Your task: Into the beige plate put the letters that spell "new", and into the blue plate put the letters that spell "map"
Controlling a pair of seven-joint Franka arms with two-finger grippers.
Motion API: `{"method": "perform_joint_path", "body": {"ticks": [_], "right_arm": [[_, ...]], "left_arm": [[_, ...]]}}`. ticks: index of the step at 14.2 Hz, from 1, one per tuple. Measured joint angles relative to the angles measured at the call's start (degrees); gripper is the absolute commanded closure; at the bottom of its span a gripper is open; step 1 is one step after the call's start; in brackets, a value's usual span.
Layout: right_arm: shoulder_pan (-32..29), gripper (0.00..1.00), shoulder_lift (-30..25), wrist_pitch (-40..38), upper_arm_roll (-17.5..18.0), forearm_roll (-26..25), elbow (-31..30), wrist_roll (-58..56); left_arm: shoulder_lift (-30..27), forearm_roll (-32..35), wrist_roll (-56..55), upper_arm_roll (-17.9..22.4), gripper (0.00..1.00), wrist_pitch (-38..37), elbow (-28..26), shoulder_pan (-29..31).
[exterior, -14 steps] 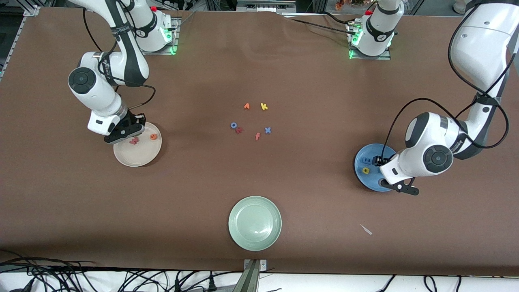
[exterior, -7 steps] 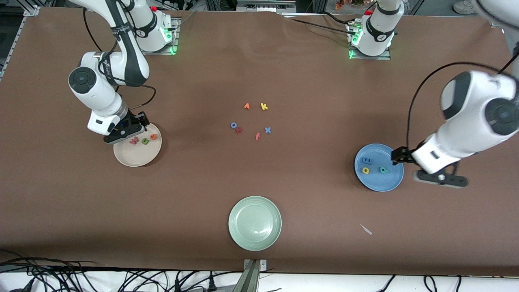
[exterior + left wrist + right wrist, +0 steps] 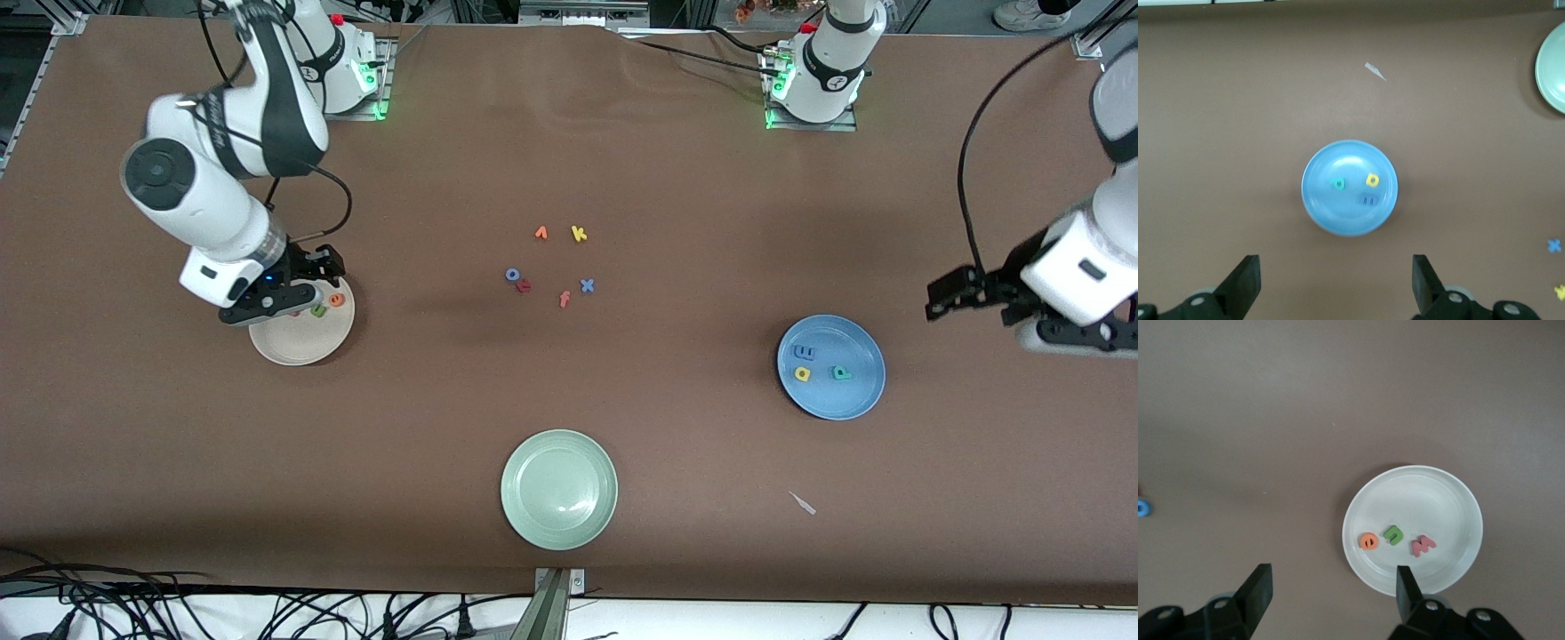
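The beige plate (image 3: 1413, 528) under the spread right gripper (image 3: 1331, 587) holds w, n, e (all three); the blue plate (image 3: 1349, 188) is seen below the open left gripper (image 3: 1336, 283).

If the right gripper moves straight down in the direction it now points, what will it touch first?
Probably the rim of the beige plate. The right gripper is open and empty above that edge; the pink w, green n and orange e lie just inside. Depth is uncertain, so it may meet the table instead.

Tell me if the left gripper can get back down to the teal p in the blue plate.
Probably yes: the left gripper is open, and nothing covers the teal p in the blue plate.
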Motion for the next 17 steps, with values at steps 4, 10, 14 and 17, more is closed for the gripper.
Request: {"method": "perform_joint_path", "body": {"ticks": [4, 10, 14, 17], "right_arm": [[0.6, 0.10, -0.3, -9.0, 0.0, -0.1, 9.5, 1.4], [-4.3, 0.01, -0.9, -13.7, 6.0, -1.7, 14.7, 3.8], [-24.6, 0.01, -4.5, -15.1, 28.3, -5.9, 15.5, 5.6], [-33.8, 0.01, -8.3, -18.5, 36.5, -6.0, 15.6, 5.6]], "left_arm": [[-7.0, -5.9, -0.1, 9.8, 0.00, 0.4, -7.4, -7.6], [-13.4, -4.8, 0.4, 11.0, 0.00, 4.8, -17.1, -8.9], [-14.5, -4.8, 0.4, 11.5, 0.00, 3.3, -18.3, -9.5], [-14.5, -4.6, 0.5, 11.6, 0.00, 3.3, -18.0, -9.7]]}}
